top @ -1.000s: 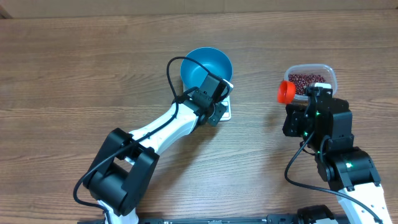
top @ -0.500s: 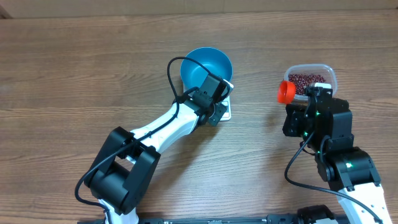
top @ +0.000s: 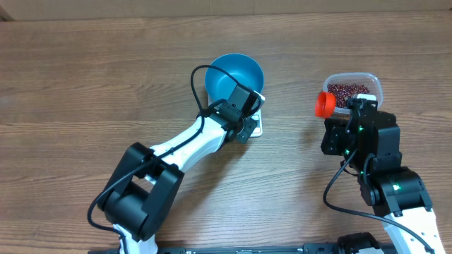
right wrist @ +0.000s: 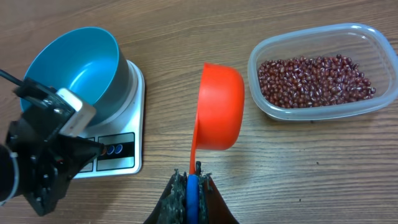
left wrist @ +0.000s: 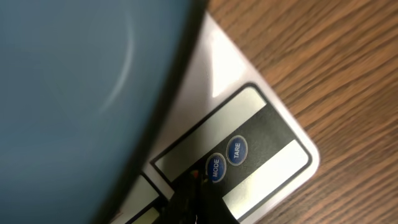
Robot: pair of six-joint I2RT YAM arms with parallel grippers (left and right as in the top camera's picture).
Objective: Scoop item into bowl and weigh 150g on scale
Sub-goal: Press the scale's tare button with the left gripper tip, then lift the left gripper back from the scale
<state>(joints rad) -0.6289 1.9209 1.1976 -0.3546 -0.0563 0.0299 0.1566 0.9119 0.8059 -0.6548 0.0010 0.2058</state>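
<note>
The beans (right wrist: 314, 78) are sitting in the tub (right wrist: 311, 115), well apart from the scale (left wrist: 273, 155), which is carrying the bowl (left wrist: 74, 93). The left gripper (left wrist: 193, 199), pressed together, is poking at the scale's orange-red button (left wrist: 214, 167) beside MODE; a light, straight-down press is probably best. The right gripper (right wrist: 189, 193) is pinching the orange scoop (right wrist: 221, 106) between scale and tub.

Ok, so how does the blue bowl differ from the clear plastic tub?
The blue bowl is round and opaque; the clear plastic tub is rounded-rectangular and see-through. The bowl looks empty; the tub holds red-brown beans. The bowl sits on the white scale; the tub sits on the wooden table. Both are open-topped and upright.
</note>
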